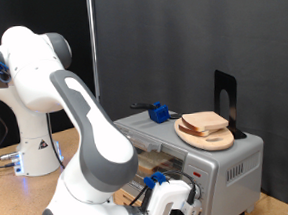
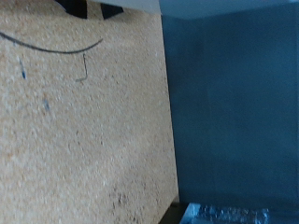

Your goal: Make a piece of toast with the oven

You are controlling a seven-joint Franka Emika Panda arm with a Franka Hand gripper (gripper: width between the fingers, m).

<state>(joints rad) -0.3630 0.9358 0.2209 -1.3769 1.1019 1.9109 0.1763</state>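
The silver-grey oven [image 1: 229, 166] stands at the exterior view's right, with a red mark on its front panel. Its door looks shut, and the inside behind my arm shows dimly. A round wooden plate [image 1: 219, 140] lies on the oven's top and holds two pale bread slices [image 1: 206, 122], one overlapping the other. I cannot tell which one is the piece of toast. My gripper [image 1: 171, 201] hangs low in front of the oven at the bottom edge, apart from the bread. In the wrist view its dark fingertips [image 2: 112, 9] show wide apart over bare table, with nothing between them.
A blue object [image 1: 162, 113] and a black upright bracket [image 1: 227, 101] stand on the oven's top. The cork-like tabletop [image 2: 84, 121] carries a thin black cable [image 2: 56, 49]. A dark curtain [image 2: 234, 103] hangs behind, and a pale bluish object [image 2: 224, 213] shows at the table's edge.
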